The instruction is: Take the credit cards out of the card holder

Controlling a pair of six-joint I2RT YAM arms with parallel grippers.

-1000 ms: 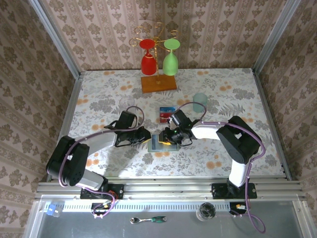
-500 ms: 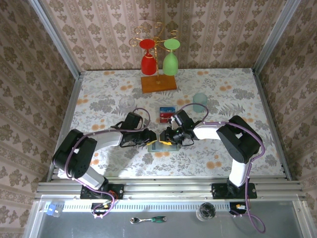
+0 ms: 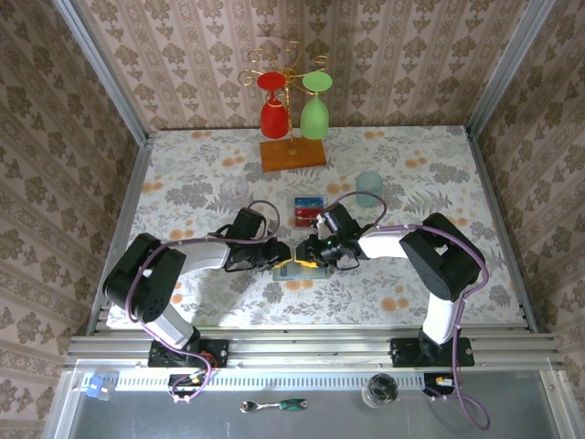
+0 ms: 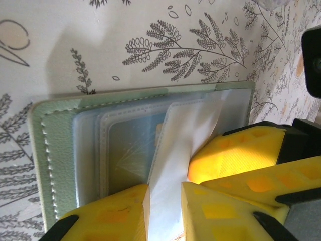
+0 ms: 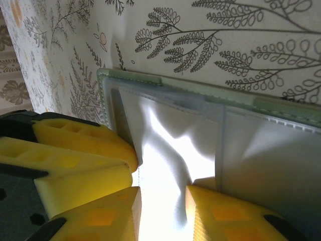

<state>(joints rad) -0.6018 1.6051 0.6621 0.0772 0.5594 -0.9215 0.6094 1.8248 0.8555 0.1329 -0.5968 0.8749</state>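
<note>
the card holder [image 4: 55, 160] lies open and flat on the worktop [image 3: 411, 174], near the middle and a little toward the near edge, with both arms meeting over it from left and right. a red card and a blue card [image 3: 309, 210] lie loose, overlapped, just beyond it on the far side. the left tool [image 4: 164, 193] has its jaws drawn narrow with a clear sleeve [image 4: 185, 130] running up between them, and the right tool [image 5: 160, 201] stands the same way on the rumpled sleeve from the other side. whether either one truly bites the plastic i cannot tell. the step looks like parting the sleeves to reach the cards inside, and a blue and olive card shows in the left pocket from close up. to do it well, one tool should press the green cover down so the holder does not ride up, while the other catches a card's stiff edge, not the limp sleeve, and draws it straight out through the pocket's mouth. with the fingers so crowded, a slow pull should keep them from knocking together or tearing the plastic.
</note>
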